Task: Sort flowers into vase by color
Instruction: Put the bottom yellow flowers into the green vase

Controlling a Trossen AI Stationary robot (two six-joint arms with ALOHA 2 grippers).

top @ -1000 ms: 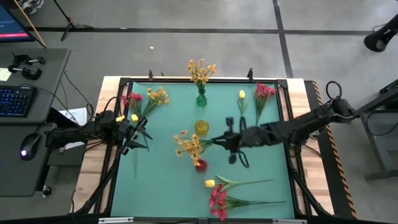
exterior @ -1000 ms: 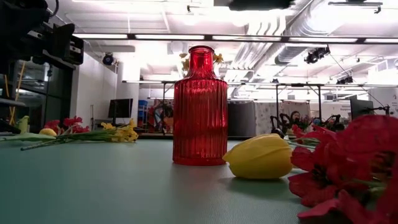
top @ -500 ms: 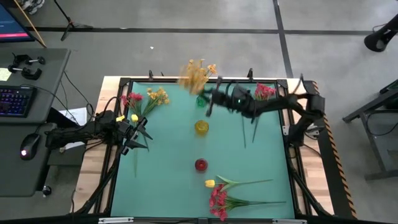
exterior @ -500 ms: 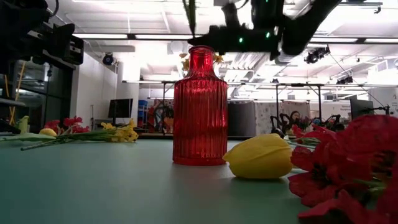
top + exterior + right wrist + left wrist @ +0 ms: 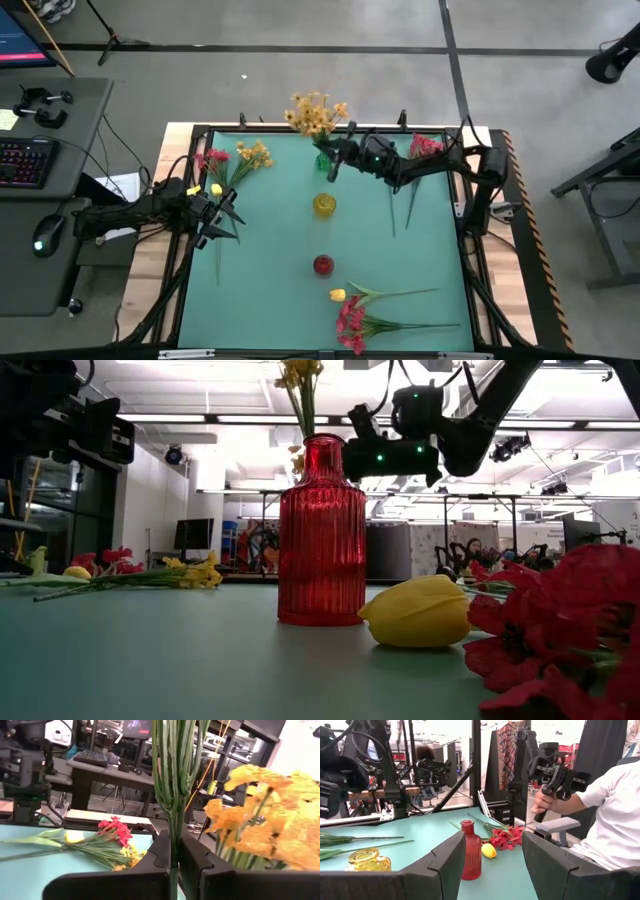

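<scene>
My right gripper (image 5: pixel 334 162) is at the table's far edge, beside the green vase (image 5: pixel 322 160), and is shut on an orange-yellow spray (image 5: pixel 312 112). Its blossoms stand among the orange-yellow blossoms (image 5: pixel 265 820) in that vase. In the low view the stalks (image 5: pixel 303 405) rise behind the red vase (image 5: pixel 321 530). My left gripper (image 5: pixel 225 215) waits open at the left edge, beside pink-red, orange and yellow stems (image 5: pixel 232 160) lying flat. The yellow vase (image 5: pixel 324 204) and red vase (image 5: pixel 322 265) stand mid-table. My right gripper (image 5: pixel 173 854) pinches the spray's bundle of green stalks (image 5: pixel 173 832) between its two fingers, roughly level from the table's right side and across the stalks. The spray stands upright, blossoms above. The fingers hide its lower end, so I cannot tell whether it is inside the green vase.
A pink-red cluster (image 5: pixel 425 147) lies at the far right with its stalk pointing toward the near edge. A yellow tulip (image 5: pixel 337 295) and a red cluster (image 5: pixel 350 325) lie by the near edge. A seated person (image 5: pixel 610 820) holding a hand controller shows beyond the table.
My right gripper carried the orange-yellow spray from mid-table beside the red vase toward the far edge, to the green vase. The spray, which lay level, now stands upright next to the orange-yellow flowers there. The gripper stayed shut on it.
</scene>
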